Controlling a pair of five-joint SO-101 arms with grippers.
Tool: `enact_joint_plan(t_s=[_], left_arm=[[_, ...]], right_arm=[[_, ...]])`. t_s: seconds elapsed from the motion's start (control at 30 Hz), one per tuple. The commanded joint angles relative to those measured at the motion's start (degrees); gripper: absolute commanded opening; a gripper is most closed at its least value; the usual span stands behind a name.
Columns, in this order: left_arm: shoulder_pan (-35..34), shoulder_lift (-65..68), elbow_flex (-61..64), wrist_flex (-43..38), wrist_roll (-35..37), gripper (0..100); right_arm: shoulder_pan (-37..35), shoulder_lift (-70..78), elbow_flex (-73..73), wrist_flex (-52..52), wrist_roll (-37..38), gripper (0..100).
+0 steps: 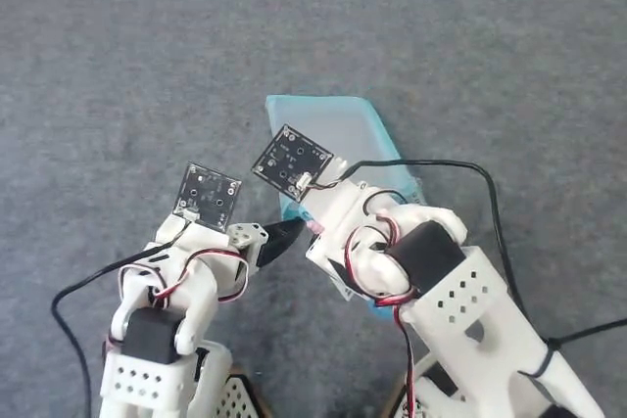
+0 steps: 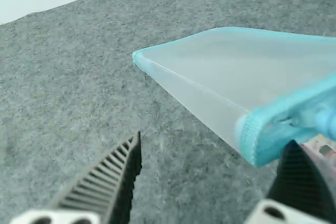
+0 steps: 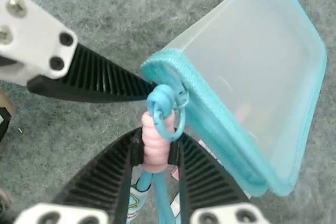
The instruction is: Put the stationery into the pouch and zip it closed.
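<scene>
A translucent pouch [image 1: 338,134] with teal edging is held up over the grey carpet, its zip end toward the arms. My right gripper [image 3: 156,153] is shut on the pink zipper pull [image 3: 156,148], which hangs from a teal ring at the pouch [image 3: 257,72] corner. In the high view the right gripper [image 1: 313,229] sits at the pouch's near-left corner. My left gripper [image 2: 214,141] is open beside that same corner of the pouch [image 2: 236,77], one black finger [image 3: 100,82] touching the teal edge. A faint pinkish shape shows through the pouch wall.
Grey carpet [image 1: 118,85] covers the table all around the pouch. Black cables [image 1: 490,203] trail from both arms near the front edge. A pale wall strip runs along the far side.
</scene>
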Motion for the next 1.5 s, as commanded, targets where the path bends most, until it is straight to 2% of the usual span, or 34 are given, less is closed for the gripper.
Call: enact_joint_plan(t_s=[0.0,0.27,0.5,0.7,0.87,1.03,1.27,1.47], left_arm=[[0.18,-0.97,-3.56,-0.09,0.88,39],[1.76,-0.79,-3.30,-0.53,0.79,39],[1.58,-0.79,-0.92,-3.16,0.44,39],[-2.55,-0.70,-0.75,-4.22,0.44,39],[-3.08,-0.70,0.75,-6.42,0.62,38],[-3.16,-0.70,3.91,-11.16,0.79,32],[-2.81,-0.70,4.09,-12.40,5.71,32],[-2.73,-0.70,4.97,-14.33,5.54,29]], right_arm=[[-0.31,0.13,1.05,-1.45,-0.44,0.6],[-0.31,-0.48,3.16,-3.38,-0.62,0.6],[-0.31,-0.57,-2.46,1.89,-0.26,0.6],[-0.22,-0.57,-5.10,3.82,1.41,0.7],[-0.31,-0.48,-8.09,6.11,1.32,0.7],[-0.48,-0.57,-10.20,8.75,1.58,0.7],[-0.66,-0.48,-9.85,9.27,1.76,0.7],[-3.91,-0.31,-7.56,8.84,1.76,0.7]])
